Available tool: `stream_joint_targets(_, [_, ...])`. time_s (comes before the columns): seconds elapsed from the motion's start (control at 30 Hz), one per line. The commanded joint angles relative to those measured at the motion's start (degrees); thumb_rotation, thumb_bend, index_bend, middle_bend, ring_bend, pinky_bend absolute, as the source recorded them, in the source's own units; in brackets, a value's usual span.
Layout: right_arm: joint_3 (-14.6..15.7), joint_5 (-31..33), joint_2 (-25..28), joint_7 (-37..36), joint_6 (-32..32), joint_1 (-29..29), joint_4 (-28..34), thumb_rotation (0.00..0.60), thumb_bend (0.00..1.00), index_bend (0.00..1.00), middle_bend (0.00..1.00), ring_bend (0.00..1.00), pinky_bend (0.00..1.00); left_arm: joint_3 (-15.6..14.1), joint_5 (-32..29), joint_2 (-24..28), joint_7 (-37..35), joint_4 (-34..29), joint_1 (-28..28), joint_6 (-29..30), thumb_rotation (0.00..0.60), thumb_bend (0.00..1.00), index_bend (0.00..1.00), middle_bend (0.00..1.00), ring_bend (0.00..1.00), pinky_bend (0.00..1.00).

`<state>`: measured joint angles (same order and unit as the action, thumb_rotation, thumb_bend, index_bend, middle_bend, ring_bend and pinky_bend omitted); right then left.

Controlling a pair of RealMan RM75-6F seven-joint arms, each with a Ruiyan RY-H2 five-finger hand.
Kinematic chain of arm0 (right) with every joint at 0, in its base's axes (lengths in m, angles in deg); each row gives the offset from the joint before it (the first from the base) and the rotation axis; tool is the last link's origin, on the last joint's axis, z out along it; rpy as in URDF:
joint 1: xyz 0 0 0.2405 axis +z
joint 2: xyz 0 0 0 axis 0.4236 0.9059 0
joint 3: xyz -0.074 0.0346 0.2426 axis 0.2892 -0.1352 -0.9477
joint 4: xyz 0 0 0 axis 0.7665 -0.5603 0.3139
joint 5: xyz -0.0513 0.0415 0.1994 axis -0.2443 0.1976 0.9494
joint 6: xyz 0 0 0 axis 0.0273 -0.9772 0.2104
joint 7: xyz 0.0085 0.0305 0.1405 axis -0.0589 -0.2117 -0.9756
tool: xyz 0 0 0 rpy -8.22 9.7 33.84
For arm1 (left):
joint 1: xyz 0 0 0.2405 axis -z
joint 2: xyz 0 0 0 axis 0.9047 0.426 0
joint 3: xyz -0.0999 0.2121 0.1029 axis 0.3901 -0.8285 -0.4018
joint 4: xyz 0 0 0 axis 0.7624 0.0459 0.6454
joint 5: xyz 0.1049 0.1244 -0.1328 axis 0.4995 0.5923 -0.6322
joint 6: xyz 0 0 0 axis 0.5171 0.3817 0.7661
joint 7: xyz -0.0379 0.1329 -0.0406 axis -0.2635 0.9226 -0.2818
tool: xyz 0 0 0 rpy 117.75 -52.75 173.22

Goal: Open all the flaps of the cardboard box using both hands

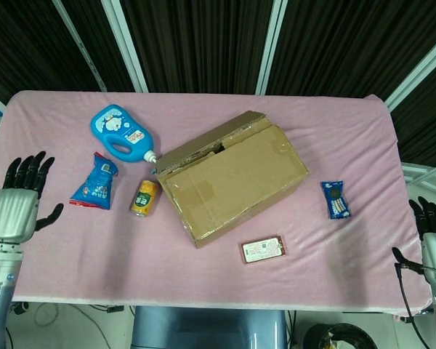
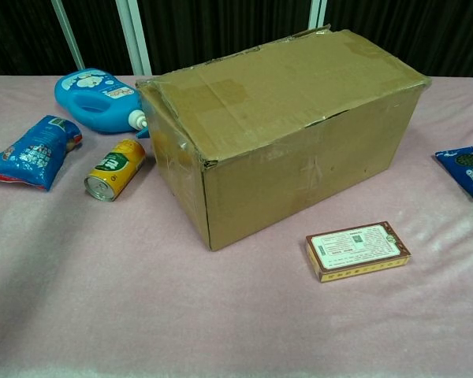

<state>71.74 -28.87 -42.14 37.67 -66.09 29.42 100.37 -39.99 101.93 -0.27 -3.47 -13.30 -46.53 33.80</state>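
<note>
Pink table (image 1: 334, 131), closed cardboard box (image 1: 229, 178) midway between empty, spread left hand (image 1: 16, 207), right hand (image 1: 434, 243)

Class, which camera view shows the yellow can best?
The chest view: the yellow can appears large and close, lying on its side, with its label and metal end visible. The head view shows the same can from above, smaller, between the blue pouch and the box, its label hard to make out.

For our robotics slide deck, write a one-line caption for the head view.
Closed cardboard box on a pink table, with both open robot hands, left and right, at the edges.
</note>
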Motion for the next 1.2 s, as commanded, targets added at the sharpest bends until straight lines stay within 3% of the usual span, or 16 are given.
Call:
stream_joint_targets(0.03, [-1.5,-1.1,2.4,2.1,1.9,2.6,4.4,0.600,0.33,0.00,0.00,0.00,0.21,-2.4,1.6,-3.4,-3.6,1.9,-3.7,3.4,0.600,0.24,0.00,0.00,0.00,0.00])
stream_joint_targets(0.23, [-6.3,-2.6,5.6,6.7,7.7,10.4,10.0,0.600,0.51,0.00,0.00,0.00,0.21,-3.2,2.9,-5.5,-4.4,6.7,-5.3,4.4,0.600,0.24,0.00,0.00,0.00,0.00])
stream_joint_targets(0.43, [-11.9,3.5,6.9,11.0,21.0,22.1,12.8,0.600,0.73,0.01,0.03,0.02,0.21,-2.0,1.7,-5.7,-7.0,8.2,-5.6,2.9,0.600,0.24,0.00,0.00,0.00,0.00])
stream_joint_targets(0.5, [-13.5,5.4,5.8,12.2,25.1,26.3,12.0,0.600,0.83,0.06,0.10,0.07,0.21,-1.7,1.0,-5.6,-8.0,8.4,-5.7,2.0,0.600,0.24,0.00,0.00,0.00,0.00])
stream_joint_targets(0.67, [-14.9,10.5,2.0,14.6,33.2,34.6,8.6,0.600,0.96,0.23,0.21,0.15,0.21,-1.2,0.0,-5.3,-9.2,8.5,-5.7,0.2,0.600,0.25,0.00,0.00,0.00,0.00])
stream_joint_targets(0.93, [-14.6,15.8,-6.4,18.1,42.2,46.2,0.9,0.600,1.00,0.34,0.28,0.17,0.22,-0.4,-0.9,-5.3,-9.8,8.4,-5.7,-1.8,0.600,0.25,0.00,0.00,0.00,0.00])
stream_joint_targets(1.2, [-15.1,20.6,-14.4,18.9,45.4,54.8,-7.6,0.600,1.00,0.35,0.28,0.18,0.22,0.2,-1.3,-5.1,-10.5,8.2,-5.8,-3.1,0.600,0.25,0.00,0.00,0.00,0.00])
